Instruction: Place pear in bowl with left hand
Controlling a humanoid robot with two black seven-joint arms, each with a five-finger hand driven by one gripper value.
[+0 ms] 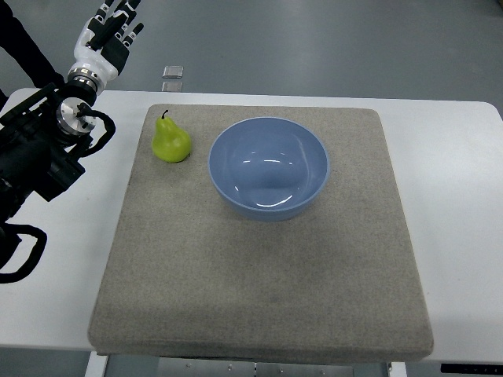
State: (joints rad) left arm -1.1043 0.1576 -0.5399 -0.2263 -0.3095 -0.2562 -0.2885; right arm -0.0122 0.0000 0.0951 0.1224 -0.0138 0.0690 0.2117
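Left hand (110, 31) fingers extended, loosely spread, holding nothing; raised beyond table's far-left edge; pear (170, 142) upright on grey mat (259, 298), just left of blue bowl (268, 166), not touching; step: pre-reach; next calls for descent onto pear, then grasp.

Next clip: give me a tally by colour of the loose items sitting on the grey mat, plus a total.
Green: 1, the pear, standing upright beside the bowl, apart from it.
Blue: 1, the bowl, nothing inside it.
Total: 2.
The left hand is up beyond the table's far left corner, holding nothing, fingers relaxed.
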